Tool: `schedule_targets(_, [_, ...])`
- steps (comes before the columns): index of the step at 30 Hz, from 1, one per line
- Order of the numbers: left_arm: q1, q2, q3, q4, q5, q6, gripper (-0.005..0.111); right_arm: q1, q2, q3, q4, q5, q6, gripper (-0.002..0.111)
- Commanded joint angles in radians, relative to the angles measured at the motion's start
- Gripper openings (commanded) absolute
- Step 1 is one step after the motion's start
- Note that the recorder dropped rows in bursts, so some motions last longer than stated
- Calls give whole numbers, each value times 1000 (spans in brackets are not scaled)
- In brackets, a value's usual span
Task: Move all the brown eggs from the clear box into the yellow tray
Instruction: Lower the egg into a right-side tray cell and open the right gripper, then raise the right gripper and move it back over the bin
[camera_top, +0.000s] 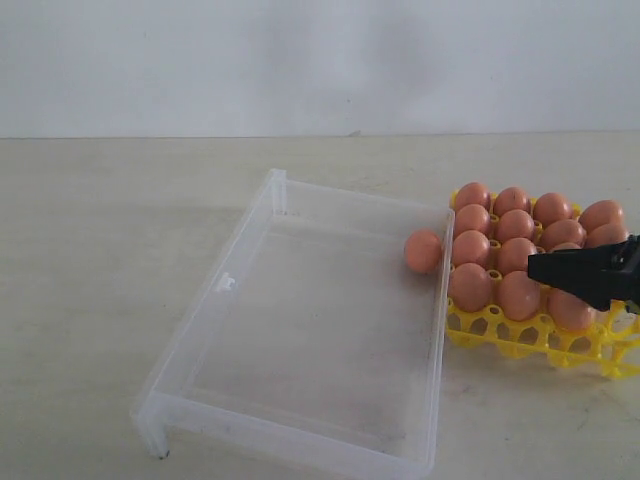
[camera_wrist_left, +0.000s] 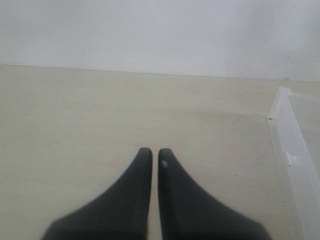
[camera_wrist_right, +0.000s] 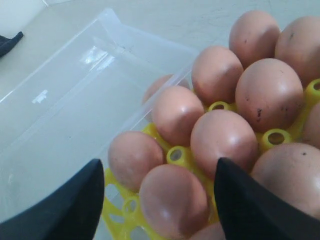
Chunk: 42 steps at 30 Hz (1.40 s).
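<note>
In the exterior view, the right gripper is hovering over the near rows of the yellow tray, and most of the brown eggs are sitting in its cells beneath and beyond the fingertips, a dozen or so as far as can be counted past the arm. The clear box is lying just beyond the tray's edge, out ahead of the gripper tips, and it is holding only a lone egg, which is resting against the box wall nearest the tray. In the left wrist view, the left gripper is holding its fingers almost together with only a thin slit between them, gripping nothing, and is hanging over bare table; a corner of the box is showing off to one side of it, well apart, and no egg is showing there. In the right wrist view, the right gripper is standing with its jaws spread wide and is clasping nothing; a seated egg is lying low between the two fingers, and the lone egg is showing through the clear wall further ahead of the tips. By this evidence the task is nearing its end: one egg is waiting to be moved, and open cells are showing along the tray's near edge.
</note>
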Motion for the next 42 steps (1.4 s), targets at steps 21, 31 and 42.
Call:
schedule_targets(21, [-2, -2, 3, -3, -8, 2, 4, 493, -337, -149, -36, 324, 43, 0])
schedule_targets(31, [-2, -2, 3, -3, -8, 2, 4, 1042, -331, -472, 402, 1684, -206, 0])
schedule_targets(42, [-2, -2, 3, -3, -8, 2, 4, 964, 82, -1158, 1285, 2317, -906, 0])
